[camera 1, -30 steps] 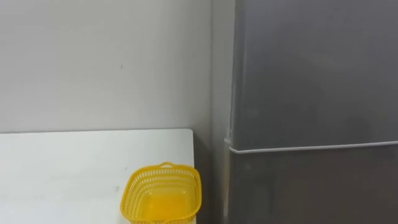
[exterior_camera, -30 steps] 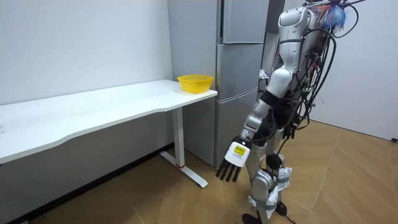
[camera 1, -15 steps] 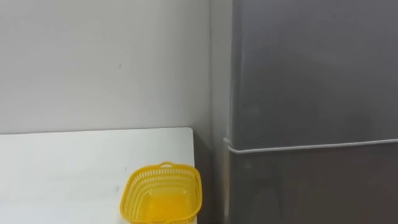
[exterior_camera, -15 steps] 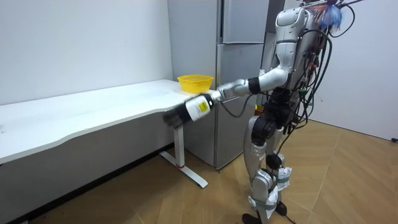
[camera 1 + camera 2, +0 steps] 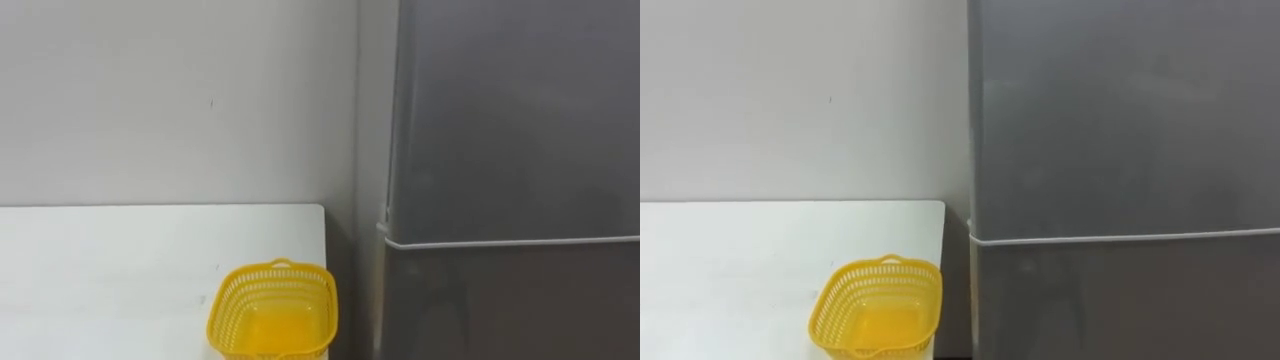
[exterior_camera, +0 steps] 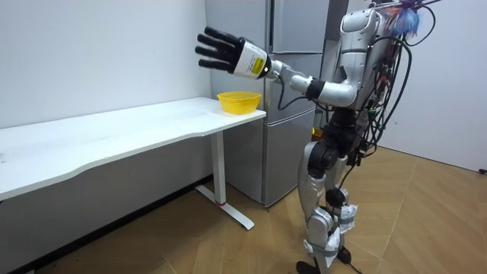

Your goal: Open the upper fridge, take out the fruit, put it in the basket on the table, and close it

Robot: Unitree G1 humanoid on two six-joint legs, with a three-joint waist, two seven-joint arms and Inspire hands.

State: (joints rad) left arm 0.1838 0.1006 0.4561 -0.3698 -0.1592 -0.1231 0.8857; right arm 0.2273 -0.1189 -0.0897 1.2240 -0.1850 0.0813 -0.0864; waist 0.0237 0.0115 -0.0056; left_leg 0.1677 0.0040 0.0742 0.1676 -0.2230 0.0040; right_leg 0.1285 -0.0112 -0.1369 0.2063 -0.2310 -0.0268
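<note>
The grey fridge point(image 5: 510, 120) stands right in front of me with its upper door point(image 5: 1120, 120) and lower door shut; a pale seam divides them. In the room view I stand facing the fridge point(image 6: 293, 27). My left hand point(image 6: 228, 53) is raised about shoulder height, out over the table's end toward the room view's left. Its fingers are straight and spread, and it holds nothing.
A yellow mesh basket point(image 5: 273, 310) sits at the right end of the white table point(image 5: 100, 260), close beside the fridge; it looks empty. The table point(image 6: 114, 133) runs along the white wall to my left. Wooden floor lies behind me.
My left arm has swung up from hanging by my leg, past table height, to about shoulder height. The eye view has shifted slightly, so the camera moved.
</note>
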